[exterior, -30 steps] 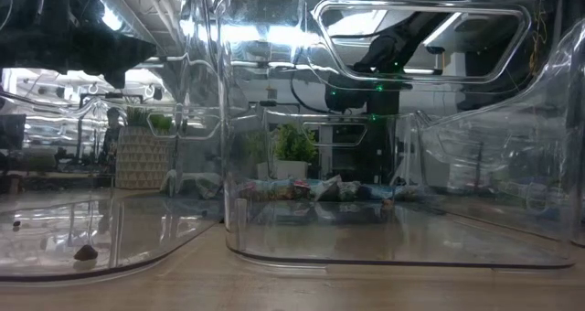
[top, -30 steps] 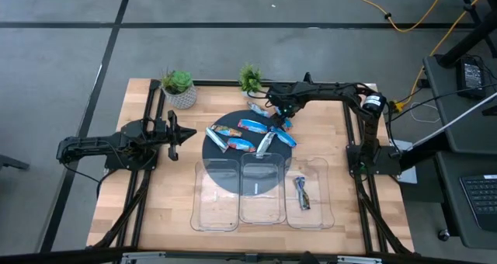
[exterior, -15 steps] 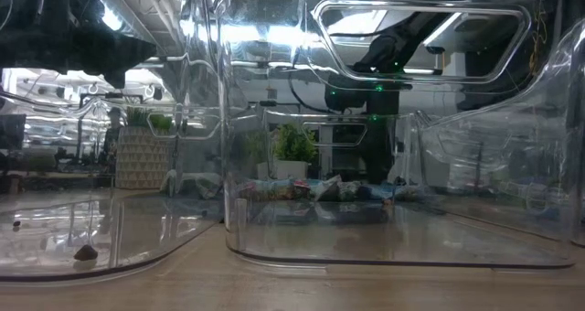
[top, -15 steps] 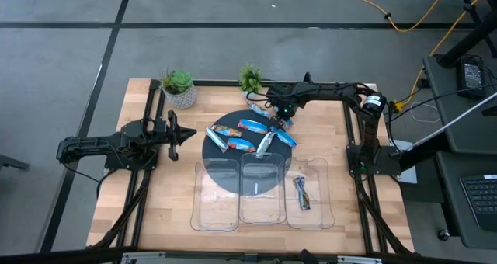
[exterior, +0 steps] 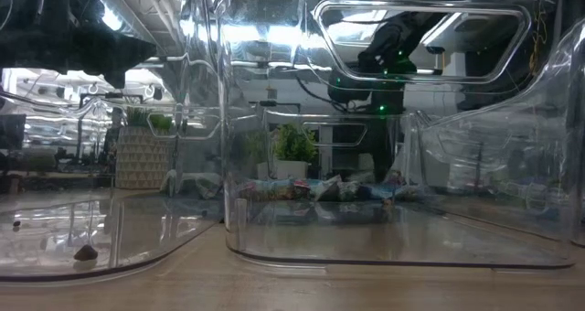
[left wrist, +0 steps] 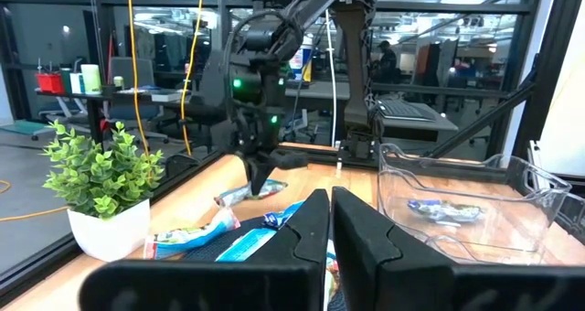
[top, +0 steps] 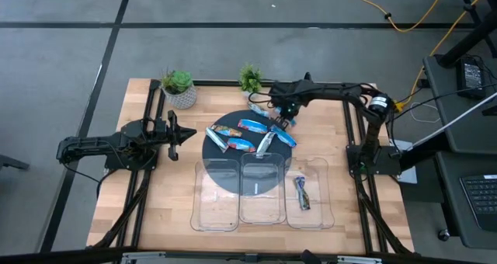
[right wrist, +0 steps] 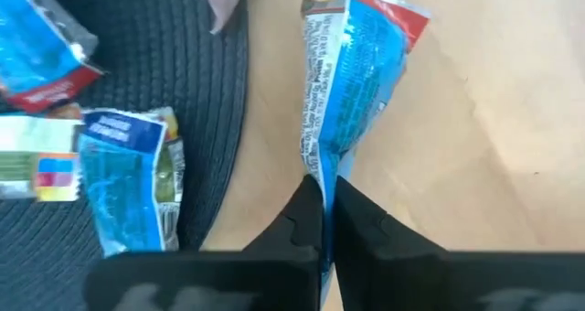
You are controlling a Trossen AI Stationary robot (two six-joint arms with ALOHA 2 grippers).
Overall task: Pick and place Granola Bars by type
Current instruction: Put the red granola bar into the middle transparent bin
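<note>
**Right end effector clamped on a blue bar at the far edge of the mat**

High view: I see the right end effector [top: 284, 123] over the far right edge of the round dark mat [top: 213, 165], near the small plant [top: 250, 78]. The bars [top: 239, 126] lie scattered on the far half of the mat. Three clear trays [top: 219, 196] stand in a row on the near side of the surface [top: 155, 202]; the right tray holds one bar [top: 301, 191], and the middle tray overlaps the mat. The left end effector [top: 189, 134] is parked at the left side of the surface, fingers pressed together with nothing between them. A second plant in a pot [top: 180, 88] stands at the far left.

Low view: I look through the tray walls [exterior: 274, 119]. The bars [exterior: 320, 188] form a low row behind them. The right arm [exterior: 379, 73] hangs above that row.

Left wrist view: The left fingers [left wrist: 306, 233] sit together. Beyond them the right arm [left wrist: 260, 82] reaches down to a bar [left wrist: 249, 193] on the surface. The right tray [left wrist: 475, 219] shows its single bar [left wrist: 439, 209].

Right wrist view: The right fingers [right wrist: 306, 215] are closed on the middle of a blue bar [right wrist: 352, 82], which lies over bare wood just beside the mat edge [right wrist: 219, 119]. Another blue bar [right wrist: 128, 178] rests on the mat.
</note>
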